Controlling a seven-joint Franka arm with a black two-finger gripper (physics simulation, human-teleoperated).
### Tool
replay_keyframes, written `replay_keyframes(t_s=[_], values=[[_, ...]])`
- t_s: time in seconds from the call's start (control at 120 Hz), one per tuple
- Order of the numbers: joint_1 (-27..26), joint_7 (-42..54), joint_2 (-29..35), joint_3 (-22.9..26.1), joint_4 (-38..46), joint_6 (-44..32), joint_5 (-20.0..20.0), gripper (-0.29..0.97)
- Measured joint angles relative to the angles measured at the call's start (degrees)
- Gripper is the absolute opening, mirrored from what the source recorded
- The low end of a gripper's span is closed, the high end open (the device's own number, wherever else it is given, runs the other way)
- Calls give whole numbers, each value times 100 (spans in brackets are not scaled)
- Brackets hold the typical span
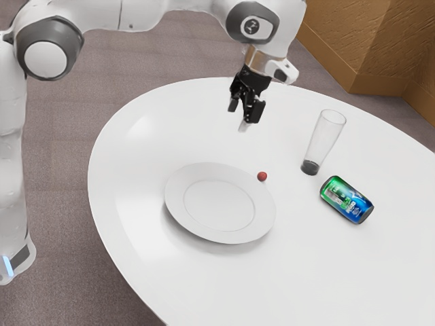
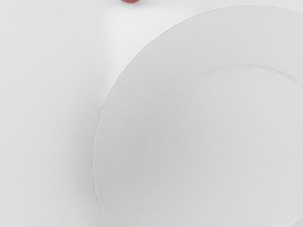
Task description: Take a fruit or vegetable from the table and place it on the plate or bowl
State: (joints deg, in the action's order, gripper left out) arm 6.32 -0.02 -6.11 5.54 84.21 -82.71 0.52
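**Status: tool above counter, fruit beside plate**

The arm enters from the exterior view's upper left and carries the tool over the far half of the round white counter. The tool hangs clear of the surface with its fingers pointing down. The fingers stand apart with nothing between them. The spread looks moderate, though the viewing angle makes this hard to judge.

The task's thing, a small red fruit, lies on the counter. It is just beside the rim of the white plate, on the exterior view's right of that plate. It does not rest on the plate. Its kind cannot be read at this size. The tool is well apart from the fruit, above and behind it.

The plate is flat, round and bare.

To the exterior view's right of the fruit stands an upright clear glass with a dark base. Near the glass, a green and blue can lies on its side.

In the wrist view, the plate lies under the hand on the counter. The red fruit sits just outside the plate's rim.
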Motion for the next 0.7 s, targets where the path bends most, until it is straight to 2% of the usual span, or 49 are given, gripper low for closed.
replay_keyframes(t_s=[0.25,0.7], values=[[118,475,-338,-61,299,-823,303,68],[77,1134,-1083,-40,301,-1993,255,68]])
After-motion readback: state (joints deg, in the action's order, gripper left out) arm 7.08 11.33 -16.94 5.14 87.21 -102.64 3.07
